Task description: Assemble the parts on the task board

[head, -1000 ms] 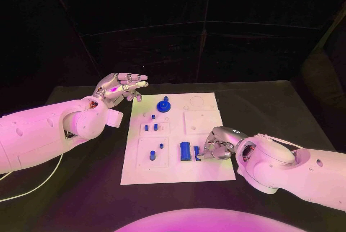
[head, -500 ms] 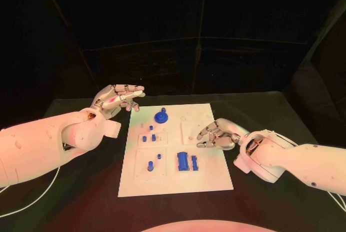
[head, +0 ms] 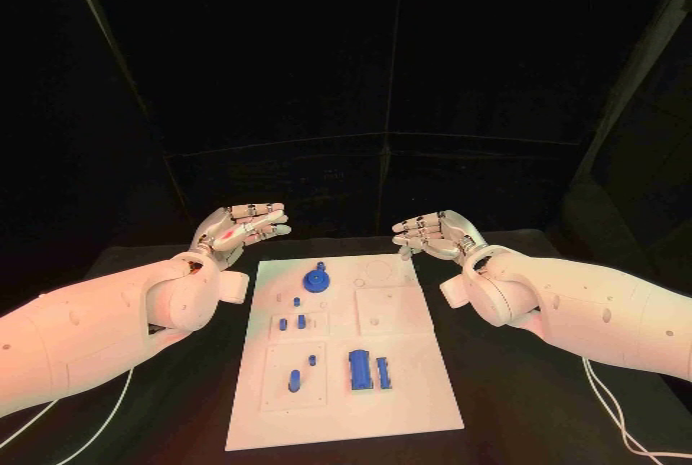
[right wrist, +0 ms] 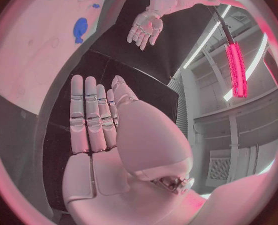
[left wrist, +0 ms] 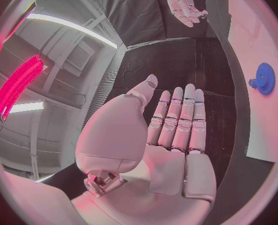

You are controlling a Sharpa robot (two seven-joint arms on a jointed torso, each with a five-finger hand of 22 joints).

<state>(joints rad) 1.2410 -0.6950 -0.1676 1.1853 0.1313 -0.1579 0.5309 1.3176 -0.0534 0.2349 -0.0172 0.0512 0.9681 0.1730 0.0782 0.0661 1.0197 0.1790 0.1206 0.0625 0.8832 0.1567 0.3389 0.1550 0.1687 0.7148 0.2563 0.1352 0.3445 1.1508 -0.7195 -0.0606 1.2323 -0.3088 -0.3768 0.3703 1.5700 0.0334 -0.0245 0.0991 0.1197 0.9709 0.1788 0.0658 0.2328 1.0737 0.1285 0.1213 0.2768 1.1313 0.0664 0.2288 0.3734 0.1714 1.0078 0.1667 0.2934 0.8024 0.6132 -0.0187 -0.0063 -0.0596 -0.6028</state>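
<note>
**Both hands raised and empty beyond the far corners of the board**

Left silver many-fingered hand [head: 242, 228] lifted past the far left corner of the white rectangular task board [head: 411, 385], palm showing, fingers straight and side by side, thumb set apart, nothing held; same flat pose in its wrist view [left wrist: 166, 135]. Right silver many-fingered hand [head: 433, 233] lifted past the far right corner, fingers extended and close together, thumb apart, likewise holding nothing [right wrist: 101, 130]. Hands well apart, facing each other across the far end of the board.

On the black table [head: 534, 385], board lying lengthwise, near to far. Blue round gear-like part [head: 316, 280] at the far end, left of centre. Small blue pegs [head: 291, 322] just nearer, on the left side. Two more blue pegs [head: 297, 376] in the near left panel. Large blue rectangular block [head: 359, 369] near the middle of the near half, with a slimmer blue bar [head: 384, 369] just beside it on the right.
</note>
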